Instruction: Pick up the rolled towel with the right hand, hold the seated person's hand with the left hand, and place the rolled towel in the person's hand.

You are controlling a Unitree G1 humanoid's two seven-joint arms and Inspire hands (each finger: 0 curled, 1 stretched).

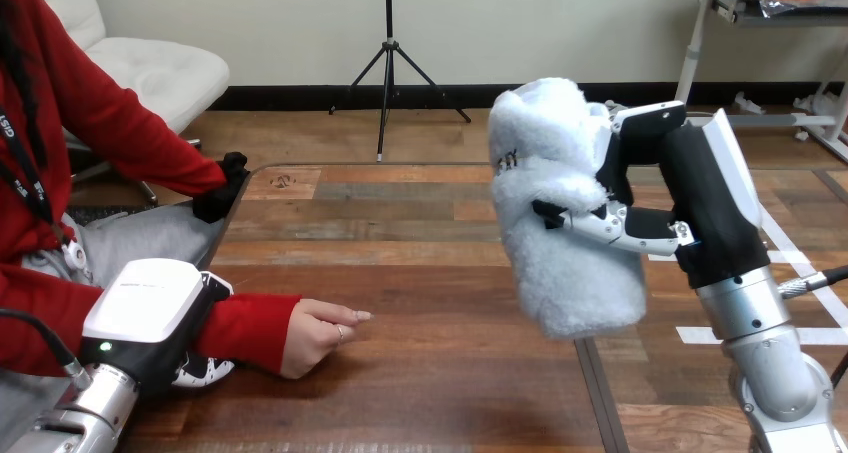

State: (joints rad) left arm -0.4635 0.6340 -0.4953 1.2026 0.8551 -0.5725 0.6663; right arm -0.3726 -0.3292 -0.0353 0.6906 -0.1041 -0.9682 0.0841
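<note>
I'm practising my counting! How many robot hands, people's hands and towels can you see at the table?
Robot hands: 2, the left hand and the right hand
Person's hands: 2
Rolled towel: 1
Total: 5

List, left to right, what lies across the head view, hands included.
From the left: left hand on the person's forearm → the person's gloved hand → the person's bare hand → rolled towel → right hand, gripping the towel's right side.
</note>
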